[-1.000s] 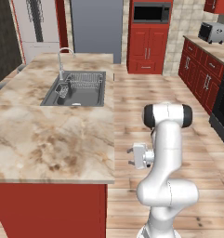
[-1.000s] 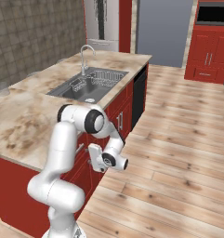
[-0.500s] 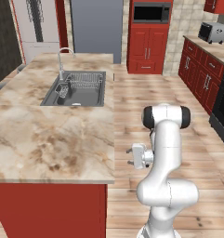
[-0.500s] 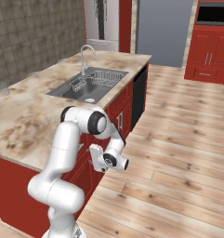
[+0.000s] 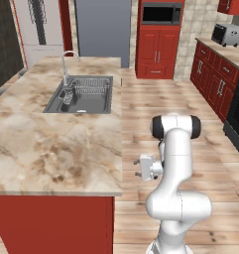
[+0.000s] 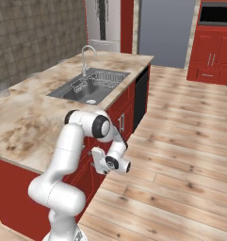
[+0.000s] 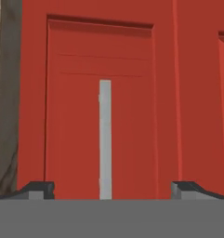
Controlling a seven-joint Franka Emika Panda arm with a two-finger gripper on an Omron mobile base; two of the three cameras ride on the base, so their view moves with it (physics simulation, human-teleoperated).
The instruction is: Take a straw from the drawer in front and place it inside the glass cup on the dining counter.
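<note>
Red drawer front (image 7: 104, 116) ahead; hand (image 7: 111, 188) spread wide facing metal handle (image 7: 105, 139).

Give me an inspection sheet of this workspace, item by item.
Surface: dining counter, marble top bare near the robot; steel sink with faucet set in it.
Job's things: red panel with a grey handle, closed, faces the hand; glass cup at the counter's far left edge; straw nothing seen.
Clutter: rack in the sink.
Gripper: gripper open, empty, apart from the panel.
Cables: nothing seen.
Surroundings: wood floor, red cabinets, microwave, toaster.
</note>
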